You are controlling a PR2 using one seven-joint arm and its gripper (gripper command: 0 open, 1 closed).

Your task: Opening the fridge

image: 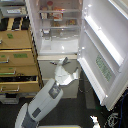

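Note:
The tall white fridge (56, 35) fills the top of the exterior view. Its large upper door (102, 52) stands swung wide toward the exterior view's right, showing its inner side and door shelves. Inside, lit shelves hold a few items. Below the open compartment, a lower drawer front (47, 65) looks closed. My arm rises from the bottom edge, and my gripper (64, 61) points up at the bottom lip of the open compartment, just left of the door's lower corner. The image is too blurred to show how the fingers stand or whether they hold anything.
A tan wooden drawer cabinet (17, 55) stands at the exterior view's left, with one lower drawer pulled partly out. Dark floor and cables (112, 117) lie at the lower right, under the open door.

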